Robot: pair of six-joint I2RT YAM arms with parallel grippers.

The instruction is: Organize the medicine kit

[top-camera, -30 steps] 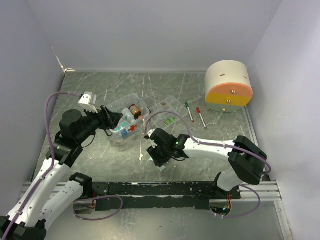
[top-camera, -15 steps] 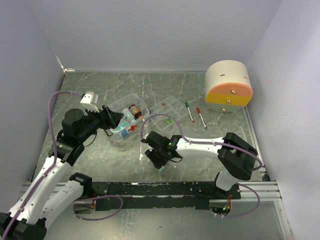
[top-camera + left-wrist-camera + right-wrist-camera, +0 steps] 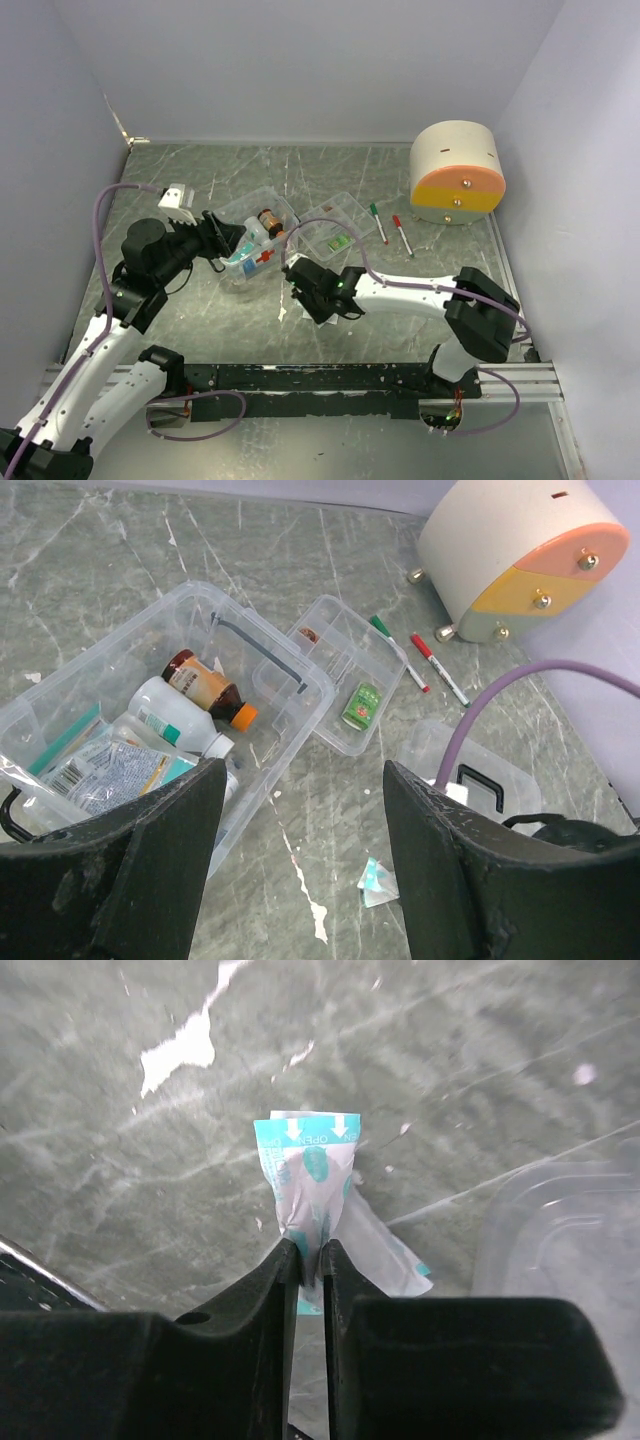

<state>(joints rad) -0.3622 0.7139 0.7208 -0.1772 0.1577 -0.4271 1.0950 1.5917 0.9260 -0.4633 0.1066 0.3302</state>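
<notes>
My right gripper (image 3: 310, 1260) is shut on a teal-and-white sachet (image 3: 306, 1175) and holds it just above the grey table. In the top view the right gripper (image 3: 298, 273) is just right of the clear medicine box (image 3: 258, 225). The box holds a brown bottle (image 3: 205, 687), a white bottle (image 3: 172, 716) and flat packets (image 3: 110, 770). My left gripper (image 3: 305, 860) is wide open and empty, and hovers by the box's near-left side (image 3: 222, 245). The sachet also shows in the left wrist view (image 3: 378, 878).
A small clear tray (image 3: 345, 645) with a green item (image 3: 361, 704) lies right of the box. A green pen (image 3: 378, 222) and a red pen (image 3: 402, 235) lie beyond it. A clear lid (image 3: 470, 770) lies under the right arm. A round cream-and-orange container (image 3: 457, 172) stands at the back right.
My right gripper has barely moved and now has the sachet in it. The left arm has barely moved.
</notes>
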